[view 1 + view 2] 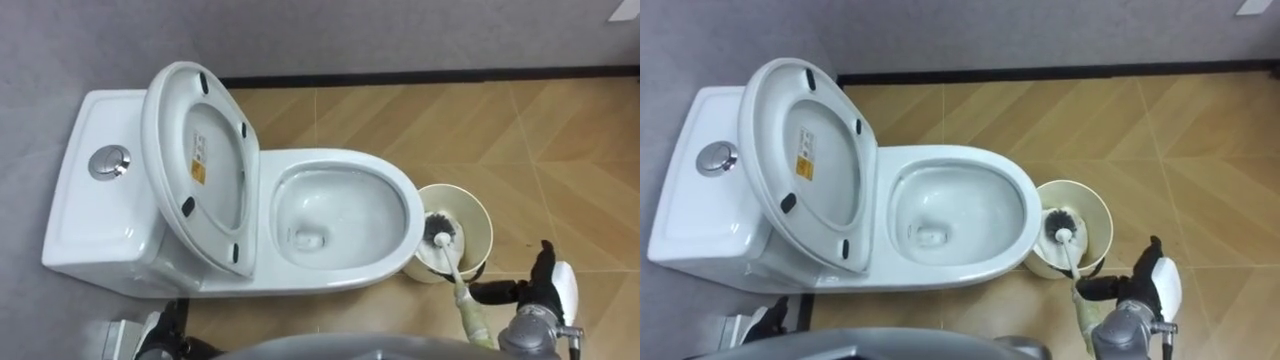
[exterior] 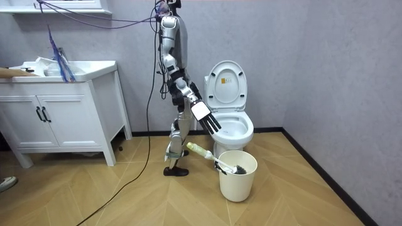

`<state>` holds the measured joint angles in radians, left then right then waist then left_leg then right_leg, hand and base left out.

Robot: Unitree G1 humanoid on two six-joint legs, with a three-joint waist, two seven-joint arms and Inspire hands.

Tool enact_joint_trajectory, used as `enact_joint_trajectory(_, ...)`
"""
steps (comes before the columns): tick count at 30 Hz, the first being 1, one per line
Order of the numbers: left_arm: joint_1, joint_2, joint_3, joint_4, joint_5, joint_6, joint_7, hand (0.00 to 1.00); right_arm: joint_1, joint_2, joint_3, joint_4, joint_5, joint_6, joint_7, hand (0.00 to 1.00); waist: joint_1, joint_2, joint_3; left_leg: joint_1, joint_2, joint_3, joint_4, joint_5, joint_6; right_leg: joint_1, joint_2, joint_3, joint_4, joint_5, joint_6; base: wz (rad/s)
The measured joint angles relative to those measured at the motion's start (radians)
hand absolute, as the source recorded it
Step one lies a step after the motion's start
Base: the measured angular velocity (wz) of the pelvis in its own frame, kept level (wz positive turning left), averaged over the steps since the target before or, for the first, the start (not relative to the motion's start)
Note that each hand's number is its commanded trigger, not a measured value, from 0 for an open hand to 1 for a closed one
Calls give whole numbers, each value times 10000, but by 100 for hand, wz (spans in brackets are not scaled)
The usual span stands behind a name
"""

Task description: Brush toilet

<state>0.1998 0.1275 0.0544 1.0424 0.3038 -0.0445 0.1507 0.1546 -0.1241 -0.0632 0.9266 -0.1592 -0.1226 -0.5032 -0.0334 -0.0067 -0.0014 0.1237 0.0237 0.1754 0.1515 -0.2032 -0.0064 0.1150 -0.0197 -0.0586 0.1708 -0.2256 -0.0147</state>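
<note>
The toilet point(image 1: 395, 185) stands against the grey wall with its seat and lid point(image 1: 195, 160) raised toward the cistern point(image 1: 90, 215); just beside the bowl's front, a cream pail point(image 1: 480, 215) sits on the wooden floor; the toilet brush point(image 1: 450, 262) leans in it, bristle head inside, handle slanting out over the rim; the right robot hand point(image 1: 548, 285) hangs near that handle with straight, spread fingers, holding nothing; the left robot hand point(image 1: 150, 335) shows at the lower edge, its state unreadable.
</note>
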Motion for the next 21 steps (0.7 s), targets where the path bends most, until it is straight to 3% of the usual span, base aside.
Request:
enact_joint_trajectory(5,-257,-2,-3,11,6,-38,1,0,-148,1,118,151,331,2,-2,0,135,-7,2,-331,3,16,54,0,0,-312,5,0,31,83,34,1)
enact_joint_trajectory(8,-733,8,-2,200,11,-56,1,0,-710,-42,216,617,382,-64,16,0,134,58,10,-977,17,-65,275,7,11,-743,1,-143,45,250,56,10)
enact_joint_trajectory(10,-1074,59,-33,254,2,-66,1,0,-1096,-52,307,1251,387,-91,39,0,127,-14,46,-1333,5,-211,464,26,44,-1020,-31,-281,81,287,61,21)
enact_joint_trajectory(17,-1676,112,-920,372,-326,-68,63,0,-2326,-146,640,2623,1437,-83,-1,0,162,90,95,-2441,-22,-452,800,97,149,-1882,-104,-582,292,404,79,12)
enact_joint_trajectory(21,-2109,188,-1259,450,-399,-99,146,0,-2979,-280,830,3392,1827,-92,3,0,160,164,170,-3039,-32,-695,1091,106,164,-2313,-137,-815,437,406,77,17)
